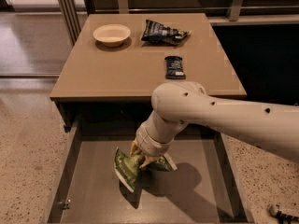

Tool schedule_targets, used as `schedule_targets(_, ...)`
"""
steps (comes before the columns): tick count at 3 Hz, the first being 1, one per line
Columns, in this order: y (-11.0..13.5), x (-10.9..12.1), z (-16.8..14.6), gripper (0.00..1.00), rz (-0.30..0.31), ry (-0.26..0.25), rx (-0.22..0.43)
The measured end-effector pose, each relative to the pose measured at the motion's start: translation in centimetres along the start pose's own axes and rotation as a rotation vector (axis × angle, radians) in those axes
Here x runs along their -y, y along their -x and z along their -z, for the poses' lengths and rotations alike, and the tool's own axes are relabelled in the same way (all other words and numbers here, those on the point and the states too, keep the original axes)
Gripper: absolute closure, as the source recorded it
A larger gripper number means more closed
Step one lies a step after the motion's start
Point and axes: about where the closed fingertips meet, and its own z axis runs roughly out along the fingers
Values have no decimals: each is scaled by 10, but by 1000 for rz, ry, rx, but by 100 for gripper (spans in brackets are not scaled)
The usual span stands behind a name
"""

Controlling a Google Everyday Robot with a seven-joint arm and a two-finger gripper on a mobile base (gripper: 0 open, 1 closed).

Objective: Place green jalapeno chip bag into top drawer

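Release stage of the placing task, seen from in front of the table. The white robot arm reaches down from the right into the wide, shallow grey-brown top drawer, which is pulled fully open below the tan square table.

The two-finger gripper hangs low inside the drawer, left of its middle. Its tan fingers are closed on the upper part of the crinkled light-green jalapeno chip bag. The bag is tilted, one white sealed end pointing down and left. Its lower edge looks to be touching or just above the drawer's flat bottom; which of the two cannot be told.

On the tabletop, well apart from the action, lie a cream round bowl, a dark blue-black chip bag and a small dark bar wrapper.

Judged stage: the carry is over, and only the release remains. The next move calls for opening the fingers so the bag settles flat, then lifting the arm straight up, clear of the drawer walls and table edge.
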Motion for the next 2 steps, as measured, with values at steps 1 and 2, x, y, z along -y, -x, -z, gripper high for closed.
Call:
schedule_targets(1, -7, 2, -23, 100, 2, 23, -10)
schedule_targets(2, -13, 5, -45, 100, 9, 53, -20)
